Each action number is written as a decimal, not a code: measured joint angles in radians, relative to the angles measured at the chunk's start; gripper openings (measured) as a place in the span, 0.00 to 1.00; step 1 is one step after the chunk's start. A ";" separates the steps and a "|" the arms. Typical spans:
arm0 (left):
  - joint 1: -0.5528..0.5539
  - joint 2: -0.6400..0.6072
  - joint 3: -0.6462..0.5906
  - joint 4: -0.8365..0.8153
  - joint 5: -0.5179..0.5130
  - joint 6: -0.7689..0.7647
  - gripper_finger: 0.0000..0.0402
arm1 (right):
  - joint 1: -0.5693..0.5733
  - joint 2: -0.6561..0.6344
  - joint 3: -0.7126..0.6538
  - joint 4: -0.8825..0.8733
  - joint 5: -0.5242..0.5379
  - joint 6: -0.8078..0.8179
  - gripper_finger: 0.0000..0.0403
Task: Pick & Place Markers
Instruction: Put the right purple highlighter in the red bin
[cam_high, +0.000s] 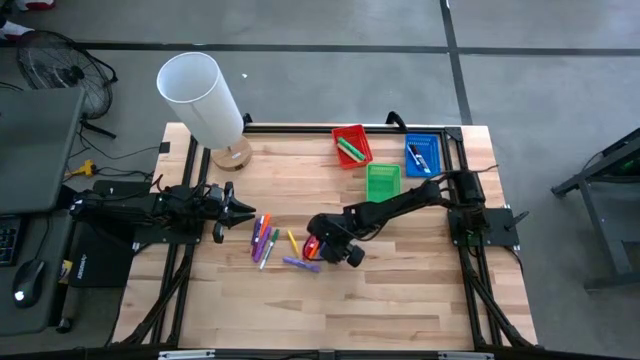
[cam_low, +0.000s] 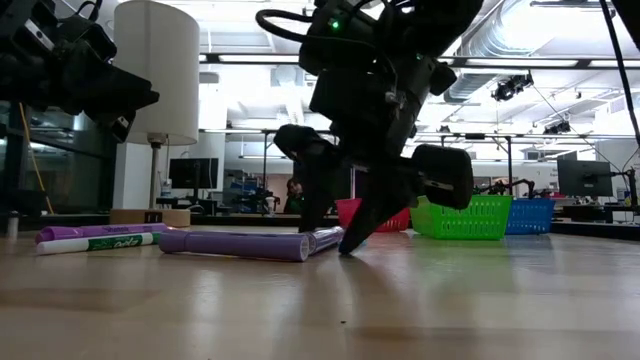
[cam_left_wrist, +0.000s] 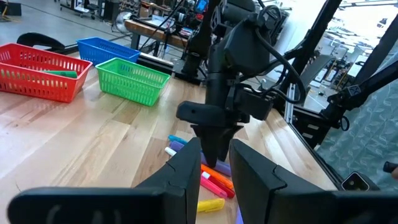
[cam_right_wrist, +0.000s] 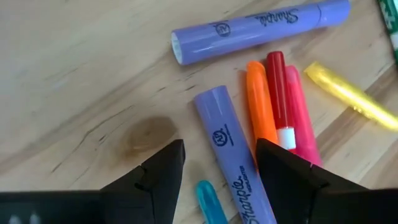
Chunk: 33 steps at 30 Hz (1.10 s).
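Markers lie loose mid-table: one cluster (cam_high: 265, 240) and a purple one (cam_high: 300, 263) near it. My right gripper (cam_high: 318, 247) points down over them, open, its tips low at the table (cam_low: 330, 235). In the right wrist view its fingers (cam_right_wrist: 221, 149) stand on either side of a purple marker (cam_right_wrist: 233, 180) without visibly touching it. Orange (cam_right_wrist: 261, 106), red (cam_right_wrist: 277, 81), pink (cam_right_wrist: 300, 121), yellow (cam_right_wrist: 348, 90) and teal (cam_right_wrist: 208, 199) markers lie beside it, and another purple one (cam_right_wrist: 261, 28) lies farther off. My left gripper (cam_high: 240, 210) hovers left of the cluster, open (cam_left_wrist: 214, 155).
Red tray (cam_high: 351, 146) holding a green marker, green tray (cam_high: 383, 181) and blue tray (cam_high: 423, 154) sit toward the far right of the table. A white-shaded lamp (cam_high: 205, 100) stands at the far left corner. Bare wood lies along the near edge.
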 joint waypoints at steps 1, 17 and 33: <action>0.000 0.000 0.000 0.000 0.000 0.000 0.21 | 0.000 0.000 0.000 -0.007 -0.006 0.018 0.48; 0.000 0.000 0.000 0.000 0.000 0.000 0.21 | 0.037 0.002 0.000 -0.128 -0.010 0.222 0.47; 0.000 0.000 0.000 0.000 0.000 0.000 0.21 | 0.060 0.002 -0.003 -0.139 0.011 0.267 0.17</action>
